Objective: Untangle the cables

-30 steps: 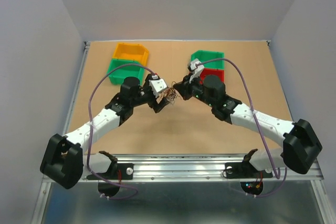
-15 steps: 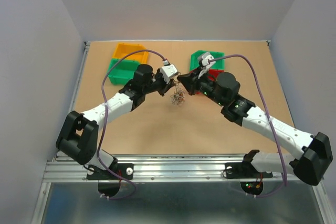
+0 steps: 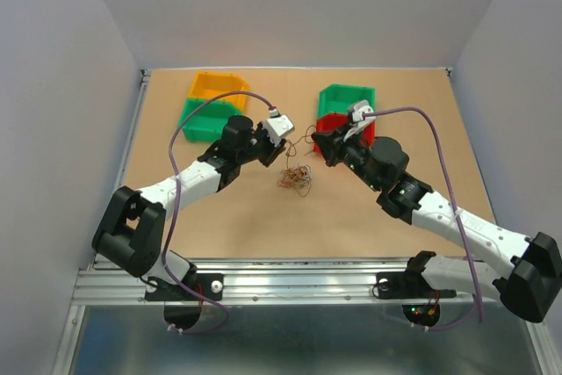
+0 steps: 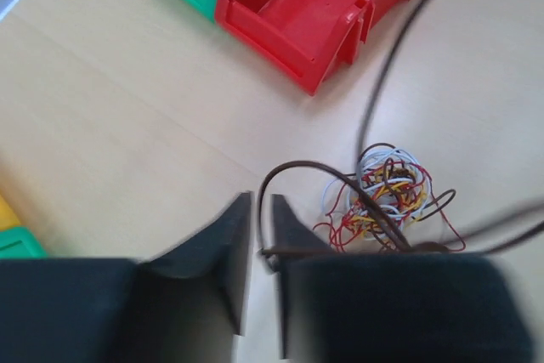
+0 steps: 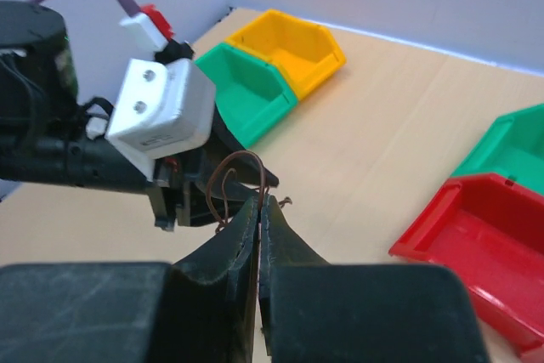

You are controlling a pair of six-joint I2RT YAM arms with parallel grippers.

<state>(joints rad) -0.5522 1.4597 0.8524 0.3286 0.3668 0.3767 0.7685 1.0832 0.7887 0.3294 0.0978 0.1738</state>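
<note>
The cables (image 3: 295,178) are a small wad of thin red, yellow, white and brown wires lying on the table; the left wrist view shows the wad (image 4: 387,197) just right of my fingers. One brown wire (image 4: 293,167) arcs up out of it. My right gripper (image 5: 262,203) is shut on that brown wire (image 5: 255,163), its loop sticking out above the tips. My left gripper (image 4: 262,210) stands narrowly open, and the brown wire runs down through the gap and bends over the right-hand finger. From above, the left gripper (image 3: 291,147) and right gripper (image 3: 318,140) are close together just behind the wad.
A yellow bin (image 3: 219,87) and a green bin (image 3: 209,118) stand at the back left. Another green bin (image 3: 347,97) and a red bin (image 3: 344,126) stand at the back right, the red bin (image 4: 314,14) close beyond my left fingers. Purple arm cables (image 3: 430,142) arch over both arms.
The left arm has reached farther up the table, and the right arm has drawn back to the right. The wad, first hanging between the grippers, now lies on the table below them. The left jaws went from wide open to a narrow gap.
</note>
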